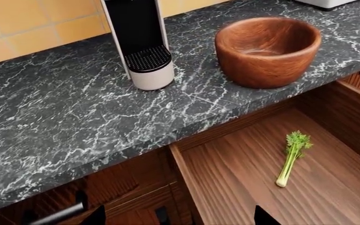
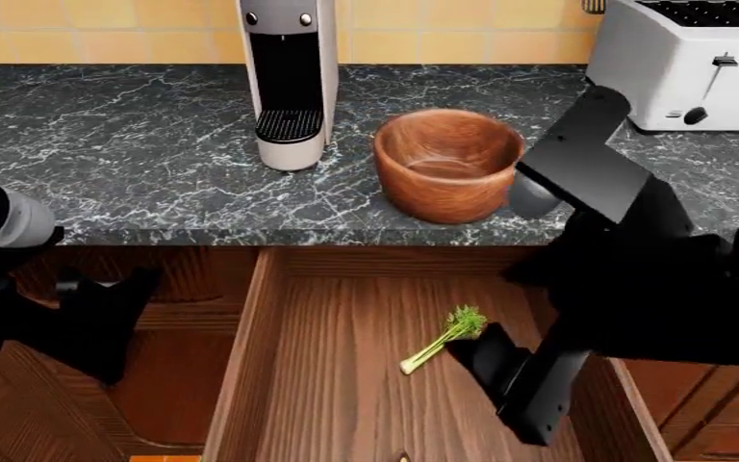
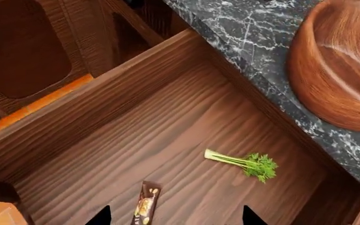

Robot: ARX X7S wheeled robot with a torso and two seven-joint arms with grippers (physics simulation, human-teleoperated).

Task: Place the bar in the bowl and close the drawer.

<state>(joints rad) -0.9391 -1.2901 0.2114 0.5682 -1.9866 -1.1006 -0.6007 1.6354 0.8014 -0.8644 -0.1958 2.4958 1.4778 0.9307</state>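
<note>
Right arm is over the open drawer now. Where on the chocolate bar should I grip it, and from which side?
Take the chocolate bar across its narrow width, near mid-length, coming straight down from above. It lies flat on the drawer floor, so only its long edges offer the right gripper a pinch. The celery stalk lies apart from it, so it shouldn't get in the way. The fingertips are still well above it.

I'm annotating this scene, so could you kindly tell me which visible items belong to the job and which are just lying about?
Job items:
bar, on the drawer floor
bowl, on the counter
drawer, open

Lying about:
celery, in the drawer
coffee machine
toaster
</note>
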